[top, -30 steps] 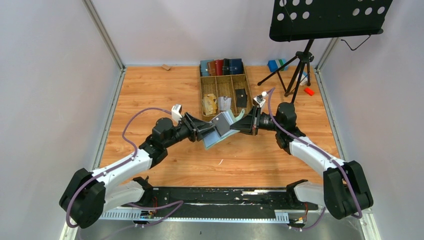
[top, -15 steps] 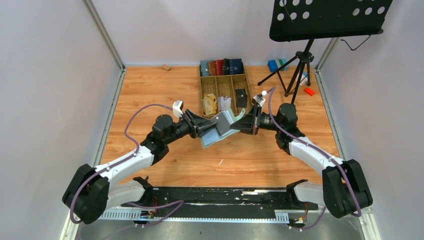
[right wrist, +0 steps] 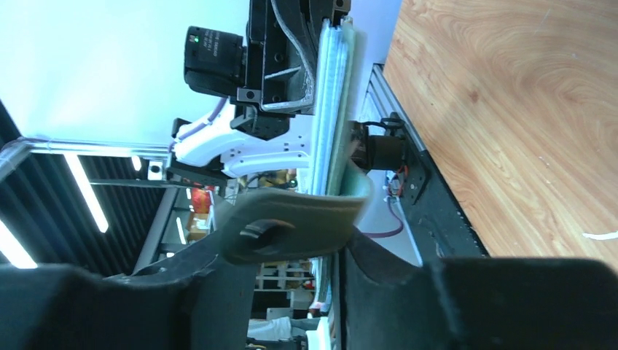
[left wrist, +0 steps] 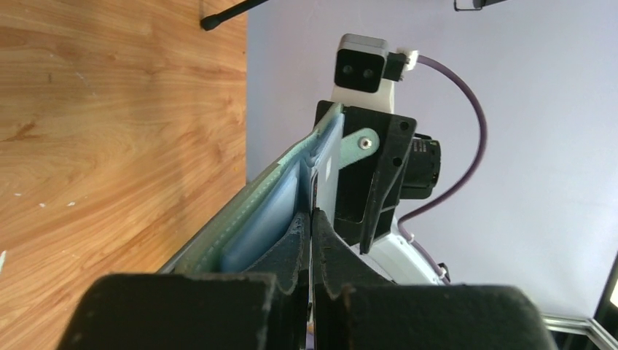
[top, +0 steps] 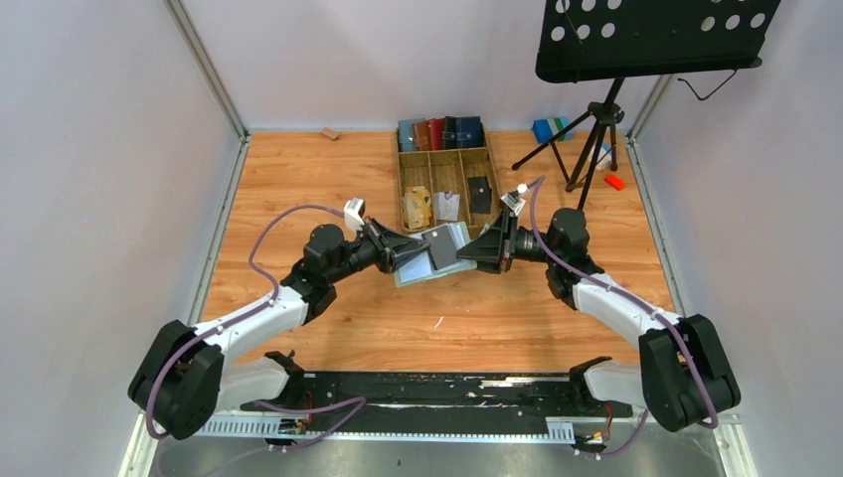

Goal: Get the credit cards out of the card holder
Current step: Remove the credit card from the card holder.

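We judge the step in hand to be drawing a card (top: 442, 245) out of the holder (left wrist: 251, 193). The left end effector (left wrist: 312, 219) is closed tight on the card's thin near edge, with the holder running straight out ahead of its tips. Opposite, the right end effector (right wrist: 295, 244) stands apart around the holder's body. The body lies between its fingers, but we cannot tell whether they bear on it.

The holder hangs between the two end effectors, above the bench (top: 318, 179) and not resting on it.

The next move, as we see it, calls for the right end effector to clamp the body firmly. Otherwise the holder would simply follow the card. Then the left one should pull straight back along the card's own plane, so the edge does not bind in the pocket.

Behind and below the left end effector the bench offers open room for that retreat. The tray (top: 399, 194) sits just beyond both, so sweeping forward is the poorer choice.
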`<action>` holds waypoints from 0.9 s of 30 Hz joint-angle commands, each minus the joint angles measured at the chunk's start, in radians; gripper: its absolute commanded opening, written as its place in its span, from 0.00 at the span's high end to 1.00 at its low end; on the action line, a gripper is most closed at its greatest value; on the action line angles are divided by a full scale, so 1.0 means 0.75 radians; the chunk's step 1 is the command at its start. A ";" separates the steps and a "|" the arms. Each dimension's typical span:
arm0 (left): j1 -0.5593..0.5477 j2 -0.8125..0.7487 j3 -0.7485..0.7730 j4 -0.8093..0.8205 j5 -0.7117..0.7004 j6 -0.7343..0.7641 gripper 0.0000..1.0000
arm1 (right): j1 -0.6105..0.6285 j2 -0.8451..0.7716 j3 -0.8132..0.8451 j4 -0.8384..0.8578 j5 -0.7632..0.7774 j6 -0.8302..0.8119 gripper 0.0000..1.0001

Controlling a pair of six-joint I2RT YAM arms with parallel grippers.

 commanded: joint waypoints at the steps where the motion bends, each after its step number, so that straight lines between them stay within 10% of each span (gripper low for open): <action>1: 0.007 -0.054 0.081 -0.073 0.051 0.097 1.00 | 0.016 -0.074 0.084 -0.212 -0.003 -0.214 0.53; 8: 0.006 -0.038 0.165 -0.130 0.172 0.168 1.00 | 0.016 -0.057 0.112 -0.212 0.003 -0.220 0.48; 18: 0.012 -0.047 0.152 -0.126 0.213 0.161 1.00 | 0.007 -0.082 0.098 -0.220 0.027 -0.218 0.72; 27: 0.034 -0.099 0.134 -0.216 0.259 0.197 1.00 | -0.029 -0.124 0.102 -0.322 0.043 -0.282 0.67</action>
